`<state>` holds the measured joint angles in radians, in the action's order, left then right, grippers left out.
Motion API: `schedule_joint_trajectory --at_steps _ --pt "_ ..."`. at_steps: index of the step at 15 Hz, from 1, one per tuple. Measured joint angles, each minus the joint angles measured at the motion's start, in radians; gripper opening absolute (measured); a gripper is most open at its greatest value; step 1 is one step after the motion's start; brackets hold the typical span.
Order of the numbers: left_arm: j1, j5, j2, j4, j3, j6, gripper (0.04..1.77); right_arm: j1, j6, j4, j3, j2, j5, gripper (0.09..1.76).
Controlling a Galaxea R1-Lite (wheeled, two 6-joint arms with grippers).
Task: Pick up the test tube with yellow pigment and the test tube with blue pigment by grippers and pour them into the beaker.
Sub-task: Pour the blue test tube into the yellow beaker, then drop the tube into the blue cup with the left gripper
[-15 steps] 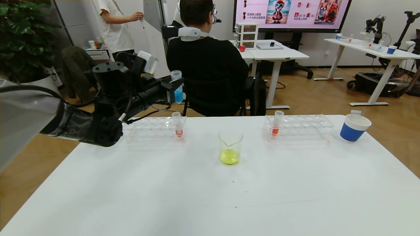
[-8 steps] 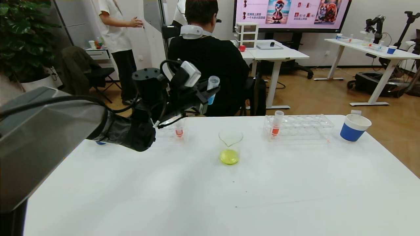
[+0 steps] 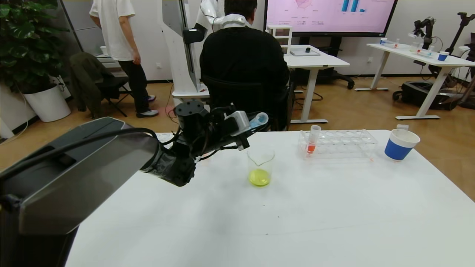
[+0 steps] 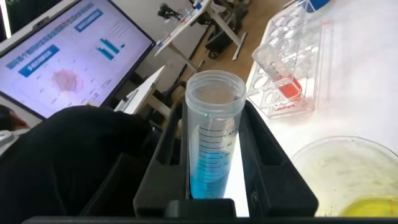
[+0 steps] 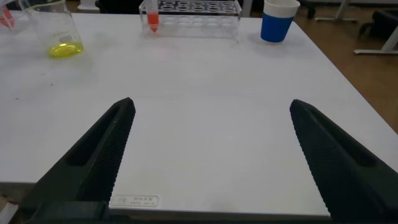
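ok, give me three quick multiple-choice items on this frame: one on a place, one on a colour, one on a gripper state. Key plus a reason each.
1. Where is the small clear plastic test tube with blue pigment?
A. In the clear rack
B. Gripped in the left gripper, above and just left of the beaker
C. Lying on the table

2. What colour is the liquid in the small clear glass beaker?
A. Yellow
B. Blue
C. Orange

3. How is the right gripper?
A. Shut on a tube
B. Shut on the beaker
C. Open and empty

Key:
1 B: the test tube with blue pigment sits between the fingers of the left gripper, tilted near the beaker.
2 A: a yellow pool lies at the beaker's bottom.
3 C: the right gripper shows both fingers wide apart over the bare white table.
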<state>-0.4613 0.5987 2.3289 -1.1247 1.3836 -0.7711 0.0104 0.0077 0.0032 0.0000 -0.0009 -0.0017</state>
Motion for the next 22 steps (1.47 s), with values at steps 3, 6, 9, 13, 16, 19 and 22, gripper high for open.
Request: schedule_joint_trajectory --at_steps 3,6,9,13,16,19,22 --pt "0.01 0.06 0.024 0.0 0.028 -0.108 0.5 0.0 0.0 0.0 0.0 0.0 0.0 1.74" --pt "0.022 0.13 0.035 -0.001 0.039 -0.198 0.5 0.0 0.0 0.0 0.0 0.0 0.0 1.74" --pt "0.033 0.186 0.038 0.001 0.041 -0.27 0.5 0.0 0.0 0.0 0.0 0.0 0.0 1.74" --pt "0.053 0.251 0.04 0.009 0.031 -0.384 0.5 0.0 0.0 0.0 0.0 0.0 0.0 1.74" --pt "0.055 0.291 0.05 0.01 0.029 -0.452 0.5 0.0 0.0 0.0 0.0 0.0 0.0 1.74" --pt "0.059 0.3 0.057 0.013 0.03 -0.51 0.5 0.0 0.0 0.0 0.0 0.0 0.0 1.74" --pt "0.061 0.301 0.064 0.012 0.037 -0.552 0.5 0.0 0.0 0.0 0.0 0.0 0.0 1.74"
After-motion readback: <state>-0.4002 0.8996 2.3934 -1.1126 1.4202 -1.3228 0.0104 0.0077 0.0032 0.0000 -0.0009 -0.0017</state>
